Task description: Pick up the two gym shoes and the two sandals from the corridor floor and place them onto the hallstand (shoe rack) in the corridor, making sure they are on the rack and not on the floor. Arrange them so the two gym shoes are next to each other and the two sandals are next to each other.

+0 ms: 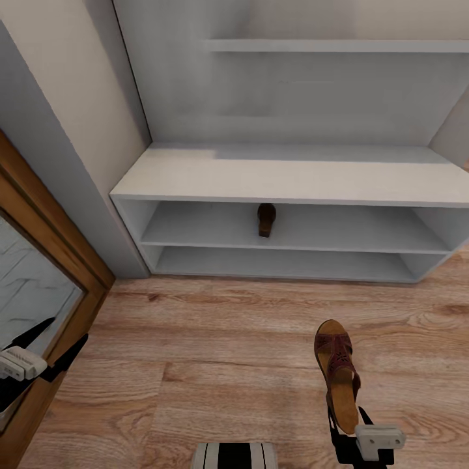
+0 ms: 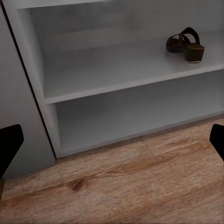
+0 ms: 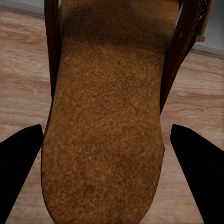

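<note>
Left side first: the left gripper (image 1: 49,355) hangs idle near the wood-framed mirror (image 1: 39,293), its black fingers spread wide with nothing between them. It faces the left end of the wide white-grey hallstand (image 1: 286,179).

One dark brown leather slip-on sandal with a tan footbed (image 1: 266,219) is already parked on the upper shoe tier, about mid-shelf and close to the front edge, so that one's done.

Over to the right, the second brown sandal (image 1: 340,374) is on or just above the light wood-plank corridor floor (image 1: 195,339), toe pointing at the rack. The right gripper (image 1: 355,430) is at its heel, jaws on either side of the footbed. Can't quite tell if they're touching it.

So it looks like the second-sandal step, either grabbing it or already carrying it. Next move probably needs carrying it to the rack and setting it right beside its mate.
</note>
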